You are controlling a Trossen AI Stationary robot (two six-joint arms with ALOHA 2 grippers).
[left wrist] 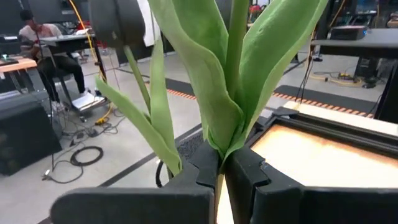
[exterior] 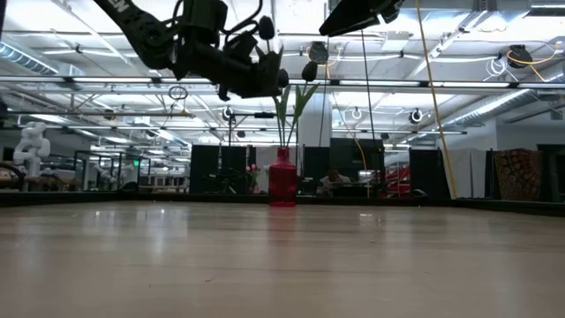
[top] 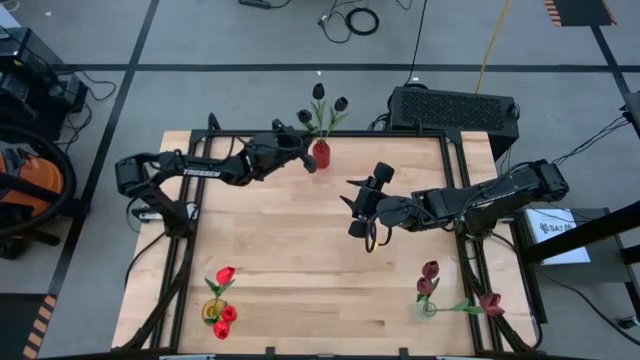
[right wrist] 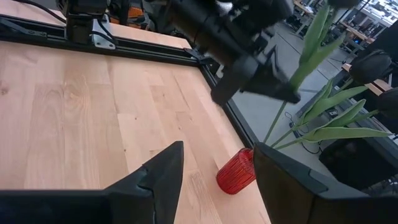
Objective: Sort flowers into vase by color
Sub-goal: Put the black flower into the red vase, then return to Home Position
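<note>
Left arm reaches across the far side of the table (top: 300,250); left gripper (top: 303,150) sits just beside the red vase (top: 321,154) at the far edge, fingers pressed together on a green tulip stem (left wrist: 219,186), leaves fanning up past the wrist camera. Low view puts that gripper above the vase's mouth, beside the stems and leaves rising from it. Black tulips (top: 320,100) stand in the red vase, three dark heads showing from above.

Near-left corner: yellow vase (top: 213,311) with bright red tulips (top: 224,300), one head up, two low beside the vase.

Right of centre: right gripper (top: 362,210) hangs over bare wood, well apart from every vase, fingers spread with nothing between them; its wrist view looks toward the red vase and the left gripper.

Near-right corner: clear vase (top: 427,307) holding maroon tulips (top: 429,275); one maroon flower (top: 488,303) leans out of it, head pointing toward the table's right edge
</note>
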